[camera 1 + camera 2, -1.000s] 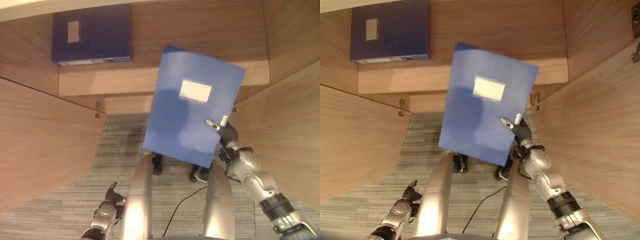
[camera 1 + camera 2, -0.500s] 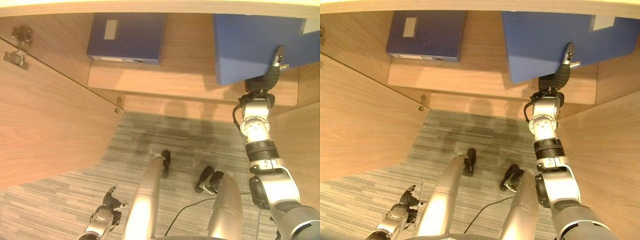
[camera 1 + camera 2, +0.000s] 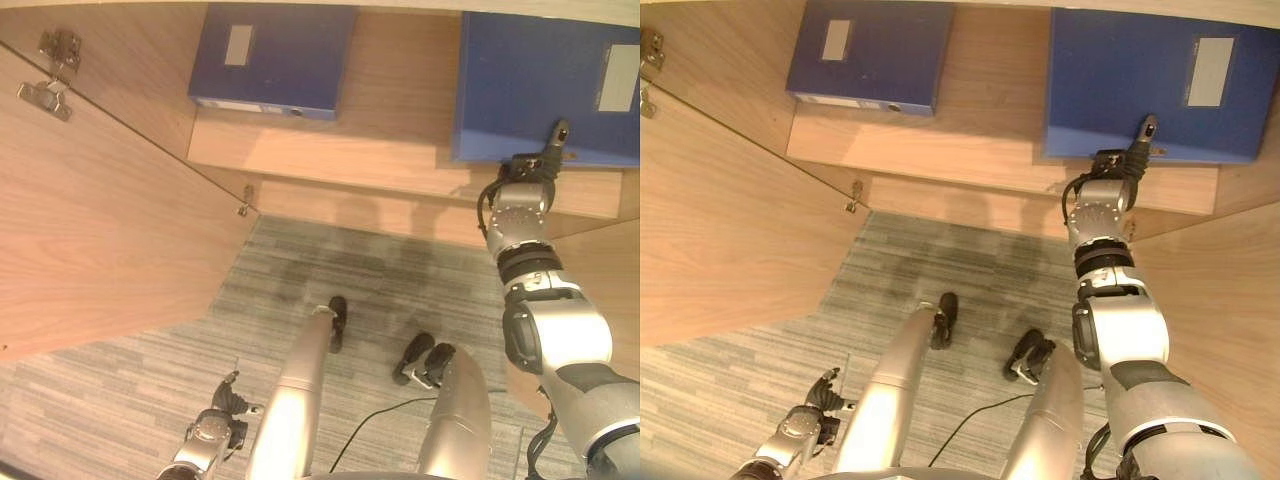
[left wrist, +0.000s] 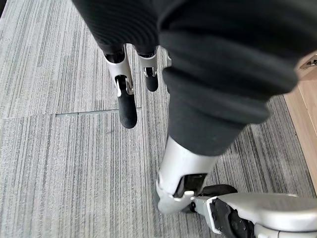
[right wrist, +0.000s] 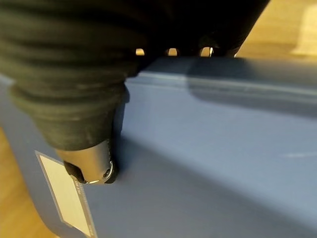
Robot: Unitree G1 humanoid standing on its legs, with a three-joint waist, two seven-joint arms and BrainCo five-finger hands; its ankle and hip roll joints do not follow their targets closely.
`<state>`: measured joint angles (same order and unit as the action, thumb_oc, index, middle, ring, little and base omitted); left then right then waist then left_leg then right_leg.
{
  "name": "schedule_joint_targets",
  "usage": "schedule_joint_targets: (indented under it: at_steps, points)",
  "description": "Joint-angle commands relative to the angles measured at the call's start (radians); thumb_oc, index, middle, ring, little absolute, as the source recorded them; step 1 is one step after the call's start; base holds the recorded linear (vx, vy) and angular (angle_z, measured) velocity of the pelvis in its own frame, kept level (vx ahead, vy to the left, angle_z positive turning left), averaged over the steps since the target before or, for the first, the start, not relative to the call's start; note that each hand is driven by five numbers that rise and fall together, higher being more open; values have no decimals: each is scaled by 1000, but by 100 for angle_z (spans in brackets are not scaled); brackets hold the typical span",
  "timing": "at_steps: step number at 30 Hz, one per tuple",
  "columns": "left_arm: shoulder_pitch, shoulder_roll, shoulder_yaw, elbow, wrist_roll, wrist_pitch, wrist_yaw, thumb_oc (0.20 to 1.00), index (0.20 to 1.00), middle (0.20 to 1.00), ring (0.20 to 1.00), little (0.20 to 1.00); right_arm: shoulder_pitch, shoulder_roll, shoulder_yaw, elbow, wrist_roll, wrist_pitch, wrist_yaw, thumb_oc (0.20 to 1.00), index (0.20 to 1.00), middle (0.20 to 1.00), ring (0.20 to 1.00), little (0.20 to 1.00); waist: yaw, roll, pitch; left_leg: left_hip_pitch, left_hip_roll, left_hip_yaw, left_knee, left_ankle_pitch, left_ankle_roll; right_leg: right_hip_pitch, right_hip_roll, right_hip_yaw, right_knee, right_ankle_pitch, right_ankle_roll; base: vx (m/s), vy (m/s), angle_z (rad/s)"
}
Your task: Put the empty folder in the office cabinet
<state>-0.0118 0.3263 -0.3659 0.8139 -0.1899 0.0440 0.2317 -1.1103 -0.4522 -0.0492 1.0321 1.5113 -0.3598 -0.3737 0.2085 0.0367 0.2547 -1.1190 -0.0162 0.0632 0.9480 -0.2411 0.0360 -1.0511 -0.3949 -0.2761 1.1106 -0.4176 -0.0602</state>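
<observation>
Grey carpet (image 3: pixel 150 370), ribbed in fine lines and laid in square tiles, lies nearest me, and my left hand (image 3: pixel 215 432) hangs low over it with its fingers loosely bent and nothing in them. Farther out, pale wood with a soft grain makes up the cabinet: an open door (image 3: pixel 90 230) swings out on my left with small metal hinges (image 3: pixel 50 75) along its edge, and a flat shelf (image 3: pixel 330 160) runs across in front. My right hand (image 3: pixel 528 178) reaches up to that shelf at the near edge of the blue folder (image 3: pixel 1140 85), a broad, smooth, flat rectangle lying on the shelf's right side with a pale label near its far right edge. In my right wrist view the thumb presses the folder's smooth face beside a white label, and fingers hook over its far edge, so I have it pinched. A second, darker blue folder (image 3: pixel 275 60) lies well apart on the shelf's left side, its far end cut off.
</observation>
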Motion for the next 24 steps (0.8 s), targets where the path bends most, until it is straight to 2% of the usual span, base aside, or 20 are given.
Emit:
schedule_joint_targets:
  at_steps: [1,6,12,13,14,21,24]
  points:
    - [35,80,-61,-23,-31,3,5,1000,1000,1000,1000,1000,-143,-109,34,-33,-17,-36,41,200,200,200,200,200,31,20,-2,9,6,-30,-19,-21,15,58,-9,85,-63,20,6,2,-4,7]
    - [49,98,-67,-22,-47,0,1,1000,1000,1000,1000,1000,-210,-150,50,-71,32,-91,67,200,200,200,200,200,50,27,-6,-7,-8,-37,-20,-15,15,50,-22,80,-52,16,14,9,-3,12]
    - [67,107,-66,21,-64,1,-3,1000,1000,1000,1000,1000,-265,-223,79,-75,38,-111,76,200,200,200,200,200,62,41,-10,-24,-19,-45,-6,-18,18,31,-35,82,-18,2,10,14,-2,11]
    - [68,107,-67,32,-67,1,-3,1000,1000,1000,1000,1000,-271,-227,89,-70,40,-111,76,925,925,925,925,925,63,41,-11,-26,-18,-45,-4,-19,18,27,-34,84,-16,1,10,0,0,0]
    - [67,106,-66,46,-72,1,-7,1000,1000,1000,1000,1000,-282,-238,110,-61,36,-98,82,1000,1000,1000,1000,1000,65,40,-12,-28,-17,-44,-3,-19,18,25,-35,84,-14,1,10,0,0,0]
    - [61,112,-74,35,-88,-5,-23,1000,1000,1000,1000,1000,-280,-248,157,-38,20,-47,117,1000,1000,1000,1000,1000,65,39,-9,-27,-16,-44,3,-21,18,29,-37,81,-13,0,8,0,0,0]
    - [50,125,-74,12,-84,-6,-34,1000,1000,1000,1000,1000,-263,-231,197,3,-2,17,134,1000,1000,1000,1000,1000,67,35,-6,-23,-16,-43,-1,-21,16,32,-36,79,-13,-1,4,0,0,0]
